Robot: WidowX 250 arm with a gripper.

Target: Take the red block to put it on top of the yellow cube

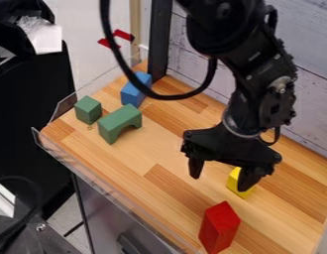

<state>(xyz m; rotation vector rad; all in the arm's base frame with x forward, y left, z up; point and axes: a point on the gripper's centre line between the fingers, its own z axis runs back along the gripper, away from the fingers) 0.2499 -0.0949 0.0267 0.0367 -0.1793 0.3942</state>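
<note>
Grained wooden counter bears an upright, flat-sided red block.

Solid red block at the bottom, right of centre; plain yellow cube above it. Black arm and black gripper at right. Upper left: plain green cube, green arch and blue block. The tabletop is striped in honey, tan and brown wood; the upper-right wall is pale grey planks with darker lines.

Bright, diffuse light covers the wooden counter, shadows faint.
</note>
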